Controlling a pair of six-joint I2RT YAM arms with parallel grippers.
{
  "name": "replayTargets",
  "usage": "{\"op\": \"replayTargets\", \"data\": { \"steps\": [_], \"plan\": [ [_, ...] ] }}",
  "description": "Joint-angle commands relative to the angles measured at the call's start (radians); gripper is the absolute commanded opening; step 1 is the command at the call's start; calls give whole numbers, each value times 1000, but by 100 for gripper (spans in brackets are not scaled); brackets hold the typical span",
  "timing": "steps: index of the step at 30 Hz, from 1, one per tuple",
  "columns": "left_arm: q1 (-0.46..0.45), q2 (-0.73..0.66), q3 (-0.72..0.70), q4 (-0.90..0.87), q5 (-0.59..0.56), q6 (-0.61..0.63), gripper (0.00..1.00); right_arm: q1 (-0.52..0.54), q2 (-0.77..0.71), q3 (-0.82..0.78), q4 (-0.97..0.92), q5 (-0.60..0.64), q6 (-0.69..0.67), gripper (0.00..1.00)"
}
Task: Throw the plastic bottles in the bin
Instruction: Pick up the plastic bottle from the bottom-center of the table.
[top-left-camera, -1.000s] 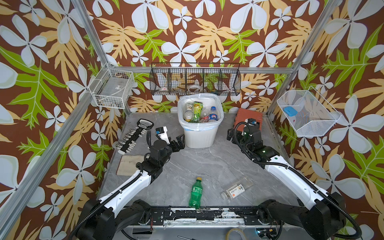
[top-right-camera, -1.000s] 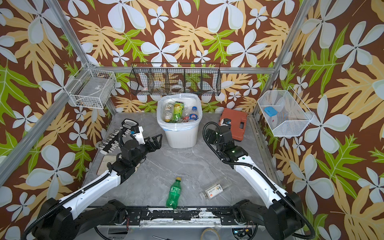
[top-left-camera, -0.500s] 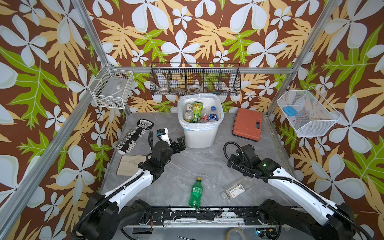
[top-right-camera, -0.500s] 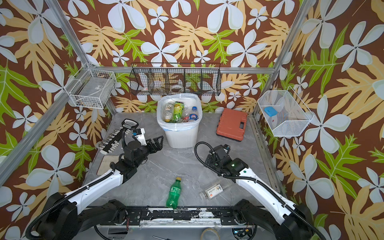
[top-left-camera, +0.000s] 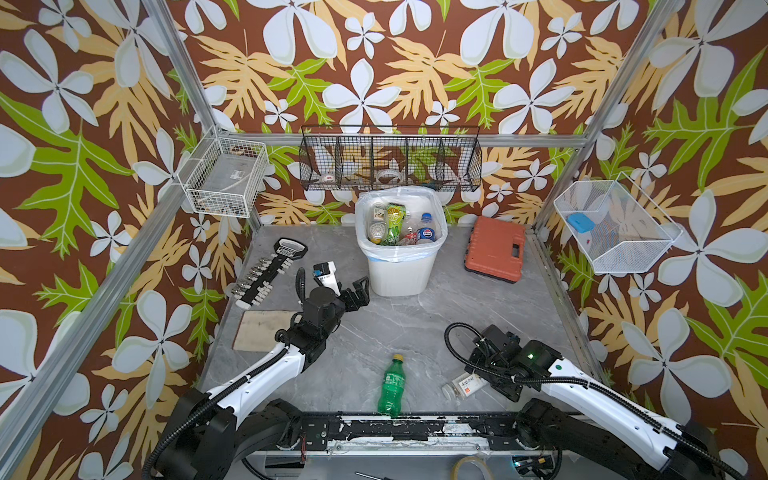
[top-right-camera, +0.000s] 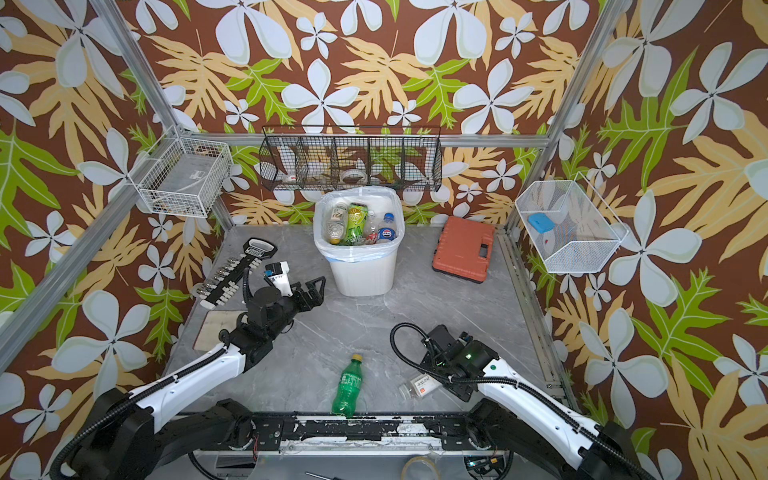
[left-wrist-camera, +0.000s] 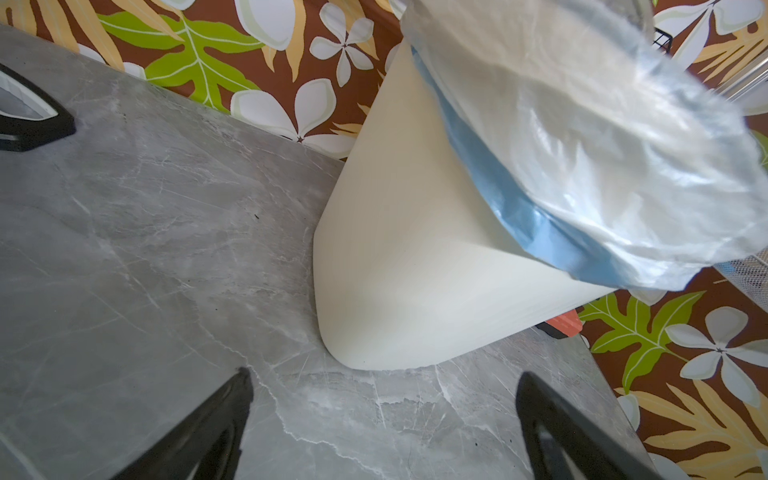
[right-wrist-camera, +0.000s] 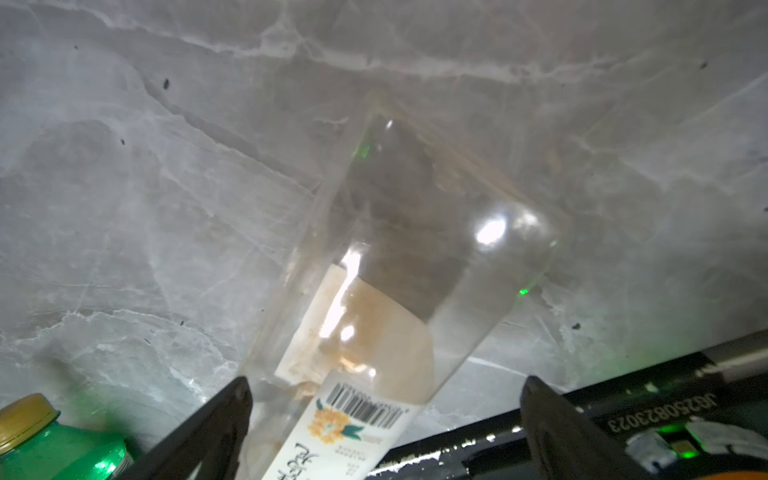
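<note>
Clear one: I see the clear bottle (right-wrist-camera: 395, 270) on its side at 5 o'clock on the desk (top-left-camera: 415, 324), near the front edge. It has thin see-through walls, flat-looking sides, and a white label with an orange flower print and a barcode.
Green one: the green bottle (top-left-camera: 390, 386) lies at 6 o'clock, just beside the clear one but apart from it. Its gold cap points to 12 and its base is at the front edge. The plastic is glossy and it has a green label.
Already in: the bottles in the bin (top-left-camera: 399, 224) are packed together, and green, white, red and blue labels show.
Bin: the bin (left-wrist-camera: 415, 249) stands at 12 o'clock. It is smooth cream-white plastic with rounded corners, narrower at the foot. A crinkled translucent bag (left-wrist-camera: 582, 145) with a blue hem is folded over its rim.
Right side: the right fingers (right-wrist-camera: 208, 432) are spread wide either side of the clear bottle. I cannot tell whether they touch it.
Left side: the left fingers (left-wrist-camera: 203, 436) are spread wide over bare desk with nothing between them, and point at the bin's foot.
Desk: it is grey with a marble pattern and a matte finish.
Around: an orange-red tool case (top-left-camera: 494, 249) lies flat at 2 o'clock. At 10 o'clock is a black rail of metal sockets (top-left-camera: 270, 270), and at 9 a beige board (top-left-camera: 259, 332). Wire baskets (top-left-camera: 390, 162) hang on the walls.
In the way: the right arm's wrist covers the base end of the clear bottle in both top views.
</note>
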Motion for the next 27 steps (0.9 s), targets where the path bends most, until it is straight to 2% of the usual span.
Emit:
{"op": "replayTargets", "data": {
  "steps": [1, 10, 17, 22, 27],
  "plan": [
    [1, -11, 3, 22, 5, -2, 100, 4, 36, 0, 65, 2, 14, 100],
    [1, -36, -4, -6, -16, -5, 100, 4, 167, -35, 224, -25, -46, 99],
    [3, -17, 11, -19, -13, -5, 100, 4, 251, -18, 324, -22, -96, 73],
    [3, -4, 21, -36, -27, -22, 100, 3, 281, 2, 377, -8, -121, 66],
    [3, 2, 10, -33, -42, -44, 100, 2, 289, 67, 375, 55, -170, 63]
  ]
}}
